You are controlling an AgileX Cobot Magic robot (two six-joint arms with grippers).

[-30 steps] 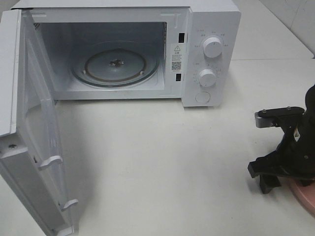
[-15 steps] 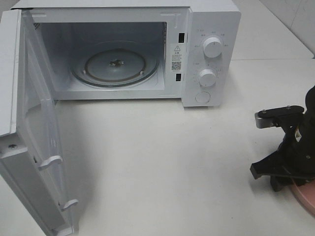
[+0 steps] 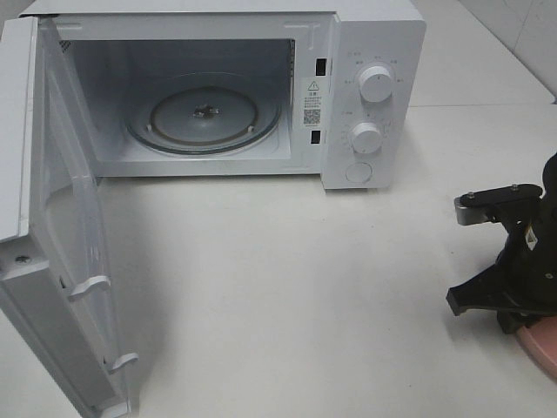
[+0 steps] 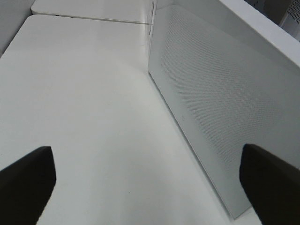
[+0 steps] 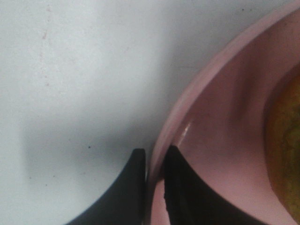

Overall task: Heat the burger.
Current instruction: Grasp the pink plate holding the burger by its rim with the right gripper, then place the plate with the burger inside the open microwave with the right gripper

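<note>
Seen from the high camera, the microwave [image 3: 374, 52] stands at the far side of the table [image 3: 305, 287]. Its door [image 3: 61, 261] is swung fully open to the left, so the glass turntable [image 3: 204, 113] is bare and reachable from the near side, presumably to receive the food. At the near right edge, the right gripper [image 3: 513, 320] is lowered onto the rim of the pink plate [image 3: 541, 353], only a sliver of which is in frame. The burger is outside this view altogether, and so is the left arm. The left wrist camera supplies that missing arm. The left gripper [image 4: 150, 187] is spread wide with nothing between its two dark fingertips [image 4: 28, 173]. It hangs over the table just beside the outer, mesh-patterned face of the open door, and seems parked out of the other arm's route. The right wrist camera gives what the high view cannot. One finger [image 5: 187, 201] lies inside the plate and the other outside, with the pink rim pinched between them. The right gripper therefore looks clamped on the plate rather than on the food. The burger [image 5: 287, 154] shows only as a golden-brown edge of bun, sitting on the plate inward of the grip. Holding the rim likely lets the plate carry the burger into the oven untouched.
</note>
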